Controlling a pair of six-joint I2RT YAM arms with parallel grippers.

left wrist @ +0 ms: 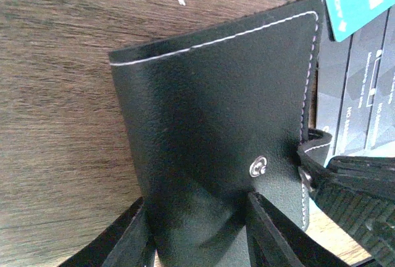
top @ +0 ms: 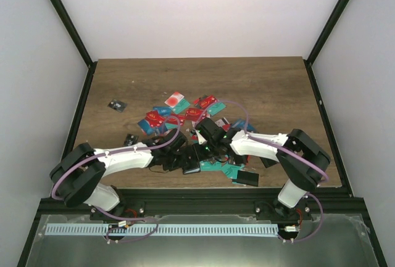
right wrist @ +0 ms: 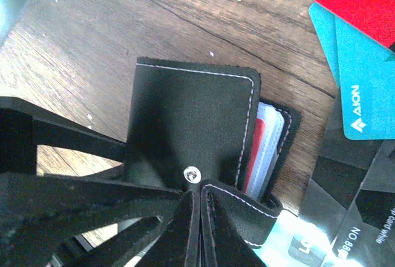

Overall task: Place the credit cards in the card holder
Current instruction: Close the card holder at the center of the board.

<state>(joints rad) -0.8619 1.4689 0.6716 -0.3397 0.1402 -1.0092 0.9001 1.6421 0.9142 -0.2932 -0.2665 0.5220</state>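
Left pincer [left wrist: 199,227] is part open at the card holder and right pincer [right wrist: 199,208] clamps it beside teal AION card [right wrist: 365,88].

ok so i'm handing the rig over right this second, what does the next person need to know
Grippers: the left gripper has its fingers part open at the card holder. The right gripper pinches the holder's clasp tab.
Things: the holder is low over the table, partly open. Whether it touches the wood cannot be told.
Done: at least one red card sits in an inner pocket.
Left: many credit cards lie loose on the table, mostly beyond the two arms, with a few close to the holder.
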